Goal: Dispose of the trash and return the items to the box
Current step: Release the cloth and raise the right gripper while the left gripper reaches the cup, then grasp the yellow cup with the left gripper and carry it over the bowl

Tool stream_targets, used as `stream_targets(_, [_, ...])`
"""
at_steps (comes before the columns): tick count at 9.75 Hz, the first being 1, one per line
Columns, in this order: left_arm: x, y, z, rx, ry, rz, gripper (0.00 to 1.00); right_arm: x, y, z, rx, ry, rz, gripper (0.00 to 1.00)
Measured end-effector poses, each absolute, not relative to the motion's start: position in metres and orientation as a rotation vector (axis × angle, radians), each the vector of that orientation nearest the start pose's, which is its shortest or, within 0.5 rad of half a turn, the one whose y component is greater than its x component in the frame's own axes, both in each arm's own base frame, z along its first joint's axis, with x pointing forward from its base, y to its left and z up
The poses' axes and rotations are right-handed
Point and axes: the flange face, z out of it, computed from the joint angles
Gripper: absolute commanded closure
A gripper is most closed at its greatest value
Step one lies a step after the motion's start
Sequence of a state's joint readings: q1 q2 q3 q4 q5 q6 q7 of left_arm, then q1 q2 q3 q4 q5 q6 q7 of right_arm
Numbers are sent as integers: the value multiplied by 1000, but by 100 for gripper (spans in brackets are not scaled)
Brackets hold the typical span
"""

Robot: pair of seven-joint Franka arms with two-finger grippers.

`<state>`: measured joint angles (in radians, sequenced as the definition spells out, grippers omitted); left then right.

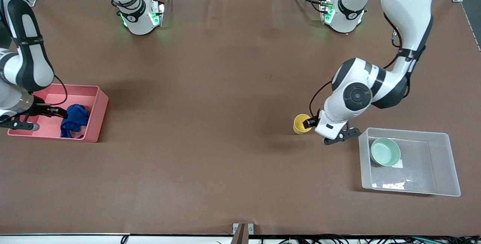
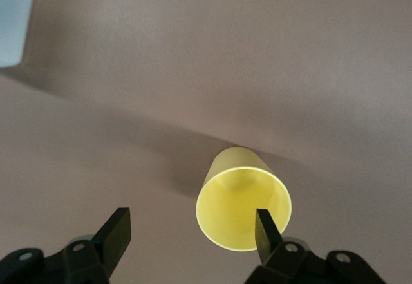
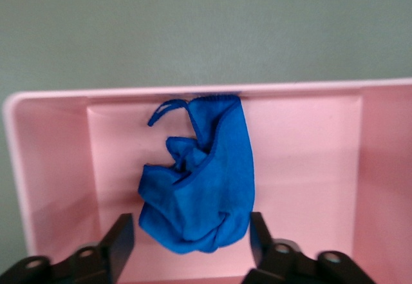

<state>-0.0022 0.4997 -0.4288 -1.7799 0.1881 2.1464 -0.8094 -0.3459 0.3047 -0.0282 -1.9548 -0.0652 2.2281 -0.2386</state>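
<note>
"What's sitting on that brown surface (image 1: 225, 123)?"

"A pink bin (image 1: 96, 118) under the right hand (image 1: 56, 111), a yellow cup (image 1: 300, 123) upright at the left hand (image 1: 312, 123), and a clear box (image 1: 443, 165) just beside that."

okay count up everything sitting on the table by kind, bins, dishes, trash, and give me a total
Bins: 2 – pink bin, clear bin
Dishes: 2 – yellow cup on the table, mint-green bowl in the clear bin
Trash: 1 – blue wad in the pink bin
Total: 5
</note>
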Motion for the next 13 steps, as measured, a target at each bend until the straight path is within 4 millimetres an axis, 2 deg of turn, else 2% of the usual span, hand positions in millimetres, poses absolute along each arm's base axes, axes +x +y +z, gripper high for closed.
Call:
stream_targets(1, [593, -242, 276, -3110, -502, 129, 32, 574, -218, 356, -3182, 135, 100, 0])
stream_targets(2, [588, -244, 260, -3120, -533, 123, 46, 585, -210, 396, -3186, 117, 100, 0])
stream_targets(4, [582, -248, 240, -3123, -548, 148, 92, 608, -182, 470, -3201, 93, 50, 0])
stream_targets(5, [581, -249, 239, -3123, -552, 150, 100, 615, -162, 498, -3203, 90, 51, 0])
stream_targets(7, [587, -249, 247, -3126, -594, 123, 100, 620, -118, 545, -3205, 115, 41, 0])
stream_targets(8, [596, -245, 262, -3134, -611, 82, 100, 617, -97, 564, -3207, 105, 19, 0])
stream_targets(9, [607, -239, 287, -3131, -631, 41, 100, 610, -80, 583, -3208, 83, 6, 0])
stream_targets(11, [632, -214, 360, -3105, -601, -9, 100, 588, -62, 617, -3207, 57, -23, 0])
stream_targets(12, [645, -190, 389, -3102, -550, -27, 100, 579, -56, 629, -3205, 45, -41, 0])
stream_targets(13, [658, -156, 408, -3109, -482, -42, 100, 570, -46, 638, -3204, 34, -39, 0])
